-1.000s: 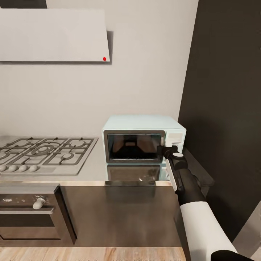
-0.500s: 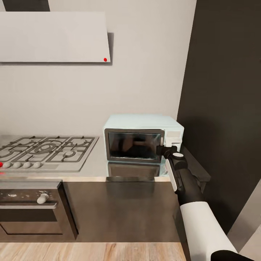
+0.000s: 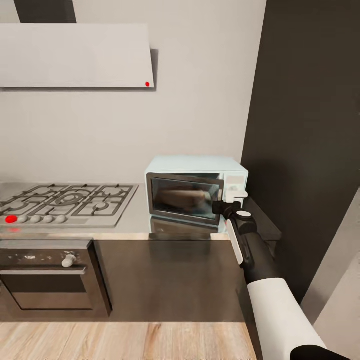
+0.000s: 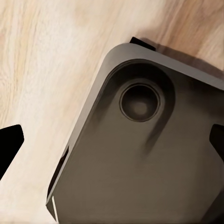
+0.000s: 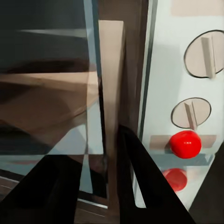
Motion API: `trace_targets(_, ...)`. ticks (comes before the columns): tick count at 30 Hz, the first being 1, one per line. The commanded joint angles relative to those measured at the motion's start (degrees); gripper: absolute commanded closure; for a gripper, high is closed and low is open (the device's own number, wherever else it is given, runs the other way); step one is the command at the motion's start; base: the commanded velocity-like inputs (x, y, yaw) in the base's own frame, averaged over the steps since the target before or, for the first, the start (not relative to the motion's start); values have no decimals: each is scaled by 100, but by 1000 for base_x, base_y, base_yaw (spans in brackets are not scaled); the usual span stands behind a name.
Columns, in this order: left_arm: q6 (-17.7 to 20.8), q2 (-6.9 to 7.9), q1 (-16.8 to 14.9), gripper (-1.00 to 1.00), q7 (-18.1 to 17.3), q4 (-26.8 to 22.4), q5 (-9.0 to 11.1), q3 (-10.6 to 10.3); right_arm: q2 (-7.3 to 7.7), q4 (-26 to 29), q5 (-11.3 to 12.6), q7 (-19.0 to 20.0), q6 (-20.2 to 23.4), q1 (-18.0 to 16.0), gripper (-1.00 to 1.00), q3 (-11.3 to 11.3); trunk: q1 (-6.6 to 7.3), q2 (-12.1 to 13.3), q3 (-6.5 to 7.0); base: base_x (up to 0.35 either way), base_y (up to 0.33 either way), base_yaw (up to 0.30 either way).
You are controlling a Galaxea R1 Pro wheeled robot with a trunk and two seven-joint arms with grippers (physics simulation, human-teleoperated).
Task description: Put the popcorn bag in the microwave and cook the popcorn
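Mint-blue microwave (image 3: 197, 190) | right gripper (image 3: 223, 206) fingers spread astride door edge (image 5: 111, 107) | left gripper: spread, empty

Microwave (image 3: 196, 191): dark door glass blurs the brown shape inside. Right gripper (image 3: 223, 205): fingertips merge with the door edge, so its grip is unclear. Stove (image 3: 65, 202), oven (image 3: 47, 272) and hood (image 3: 75, 55): cut off at the left edge.
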State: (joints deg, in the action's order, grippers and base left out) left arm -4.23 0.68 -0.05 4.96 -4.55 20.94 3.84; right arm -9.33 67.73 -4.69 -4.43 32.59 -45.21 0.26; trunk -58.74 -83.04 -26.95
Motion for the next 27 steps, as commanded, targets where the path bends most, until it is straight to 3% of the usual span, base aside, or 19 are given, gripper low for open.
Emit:
trace_targets(1,-8,-1,2,-100,5,-4,-11,38,1,21,-255,11,54,-9,100,-132,1,-4,-5,-17,0,0)
trace_targets(5,-8,2,3,-100,-3,-5,-11,34,-3,21,-260,7,54,-8,100,-131,1,-4,-5,-33,0,0)
trace_targets(13,-8,-5,-1,-100,-3,-10,-11,38,-7,21,-268,7,54,-6,100,-131,1,-4,-5,-273,0,0)
trace_targets(24,-8,-3,2,-100,-3,-8,-11,33,-15,21,-252,29,73,-7,100,-124,1,-4,-5,-15,0,0)
trace_targets(25,-8,-3,3,-100,-3,-8,-11,32,-15,21,-252,34,84,-7,-100,-124,1,-4,-5,0,0,0)
trace_targets(27,-8,-5,1,-100,-3,-9,-11,30,-16,21,-244,51,119,-6,-100,-123,1,-4,-5,0,0,0)
